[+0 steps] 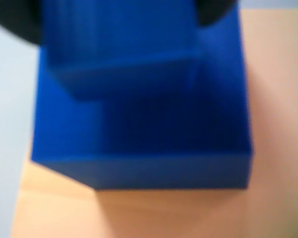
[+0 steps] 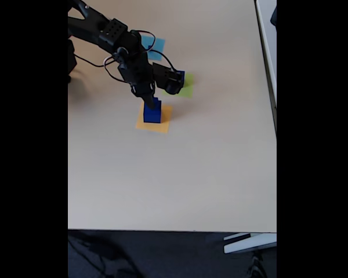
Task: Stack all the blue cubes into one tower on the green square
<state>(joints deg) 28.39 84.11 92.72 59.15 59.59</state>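
Pale tabletop point(image 2: 162, 185) carries, toward its far edge, the orange-yellow square point(image 2: 161, 124) bearing a large blue cube point(image 2: 151, 114), the gripper point(image 2: 153, 102) clamping a smaller cube point(image 1: 124, 54) atop; open the gripper, leave the smaller cube in the large one.

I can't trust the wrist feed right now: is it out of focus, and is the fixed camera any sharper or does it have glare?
Wrist view: soft and blurred, the blue cubes filling most of it with smeared edges. Fixed view: sharper but distant and small, black bars on both sides, even light on the table with no strong glare; the gripper sits at the cubes on the orange square.
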